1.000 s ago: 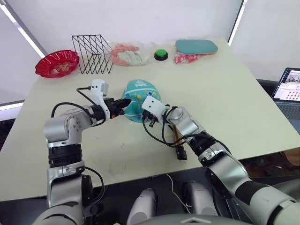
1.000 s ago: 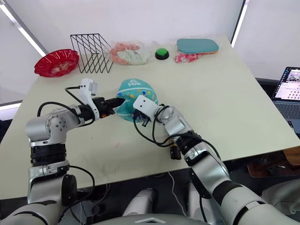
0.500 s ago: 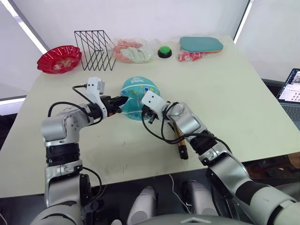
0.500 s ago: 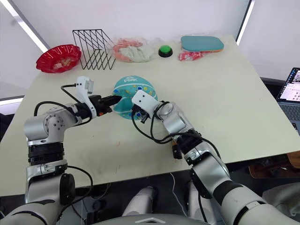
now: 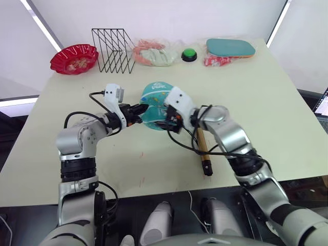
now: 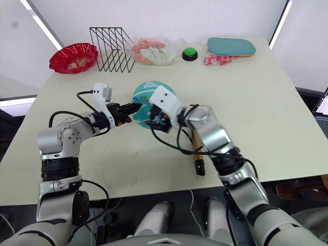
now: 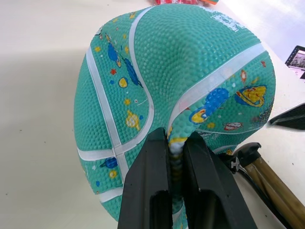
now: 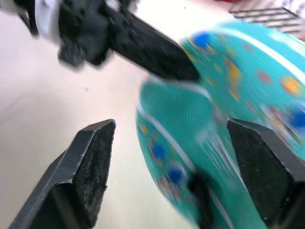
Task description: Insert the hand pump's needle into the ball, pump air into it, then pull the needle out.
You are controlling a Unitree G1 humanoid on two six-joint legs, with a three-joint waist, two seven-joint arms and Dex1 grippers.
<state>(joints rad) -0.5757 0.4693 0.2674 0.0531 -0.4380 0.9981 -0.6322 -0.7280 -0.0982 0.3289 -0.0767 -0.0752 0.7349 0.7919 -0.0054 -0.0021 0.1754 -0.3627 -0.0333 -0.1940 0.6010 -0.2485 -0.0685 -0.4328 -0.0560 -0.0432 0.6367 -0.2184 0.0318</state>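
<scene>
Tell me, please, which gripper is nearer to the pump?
Right. The right gripper hangs open at the ball, just beside the pump; the left gripper pinches the ball's left side.

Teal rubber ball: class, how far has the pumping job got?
Done: the left gripper pinches a fold of the teal rubber ball. In hand: the open right gripper is at the ball. Left: the gold-brass hand pump lies on the table; pumping, withdrawing remain.

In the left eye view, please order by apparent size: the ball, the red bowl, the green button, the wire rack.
1. Wire rack
2. Red bowl and ball: they look similar; the grippers partly hide the ball, so I do not rank them.
3. Green button, plainly the smallest.
</scene>
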